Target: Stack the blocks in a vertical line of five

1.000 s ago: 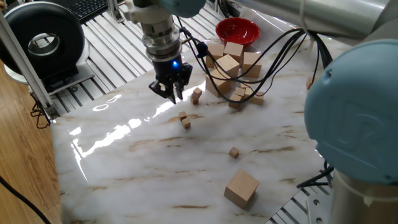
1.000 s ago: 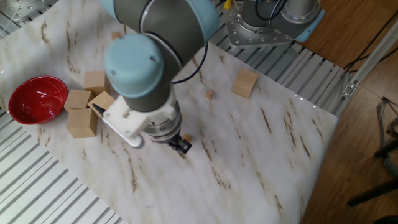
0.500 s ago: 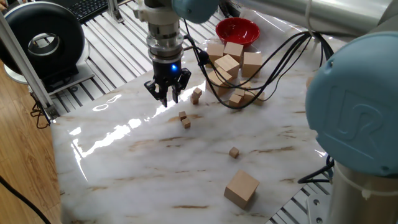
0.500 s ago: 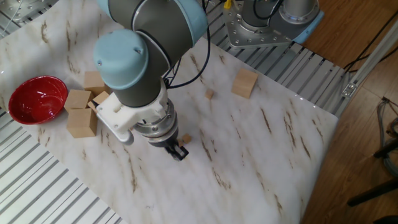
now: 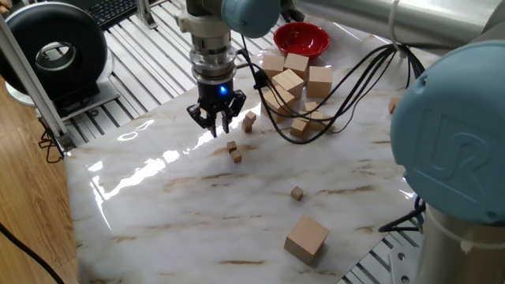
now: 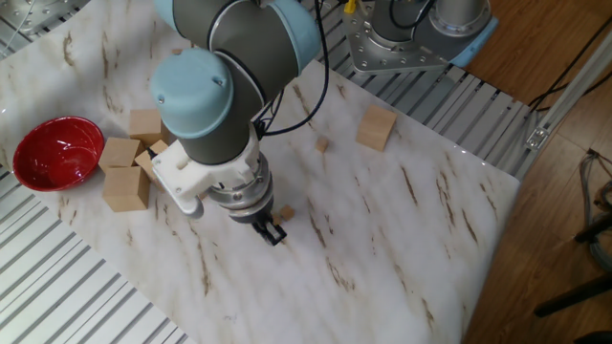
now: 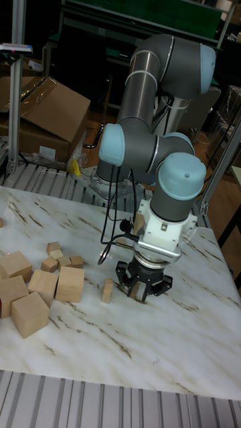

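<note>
The hand (image 5: 215,122) hangs low over the tabletop (image 5: 173,213); its fingers are spread and hold nothing; a stack of two is begun. Two blocks (image 5: 233,151) lie just beside it, another (image 5: 297,193) well apart; next it must drop over one and pinch.

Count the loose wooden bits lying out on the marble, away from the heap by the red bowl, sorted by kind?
tiny cubes lying singly: 4
short upright stack beside the pincer, seemingly tiny cubes: 1
large cube: 1
Total: 6
The pincer holds no other piece.
</note>
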`<state>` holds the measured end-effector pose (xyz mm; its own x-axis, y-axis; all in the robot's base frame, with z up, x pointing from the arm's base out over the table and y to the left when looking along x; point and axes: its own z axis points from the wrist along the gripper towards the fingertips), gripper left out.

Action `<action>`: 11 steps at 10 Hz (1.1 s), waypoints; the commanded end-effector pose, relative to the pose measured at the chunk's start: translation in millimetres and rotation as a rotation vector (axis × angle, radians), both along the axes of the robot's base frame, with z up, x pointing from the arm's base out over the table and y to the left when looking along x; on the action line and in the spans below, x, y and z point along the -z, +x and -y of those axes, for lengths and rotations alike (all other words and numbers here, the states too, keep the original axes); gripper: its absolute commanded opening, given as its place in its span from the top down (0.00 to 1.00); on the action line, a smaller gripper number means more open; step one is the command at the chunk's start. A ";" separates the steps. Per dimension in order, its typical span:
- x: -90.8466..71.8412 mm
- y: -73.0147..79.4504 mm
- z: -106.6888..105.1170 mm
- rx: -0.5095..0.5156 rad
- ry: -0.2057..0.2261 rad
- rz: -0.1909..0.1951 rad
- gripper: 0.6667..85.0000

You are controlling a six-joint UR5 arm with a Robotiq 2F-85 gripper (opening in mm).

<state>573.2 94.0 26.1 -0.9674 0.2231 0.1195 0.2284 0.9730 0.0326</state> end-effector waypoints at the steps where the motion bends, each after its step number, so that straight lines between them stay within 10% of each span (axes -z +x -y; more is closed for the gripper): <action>1: 6.2 -15.2 18.2 -0.042 -0.032 -0.015 0.55; 11: 13.0 -26.7 6.7 -0.008 0.015 -0.041 0.54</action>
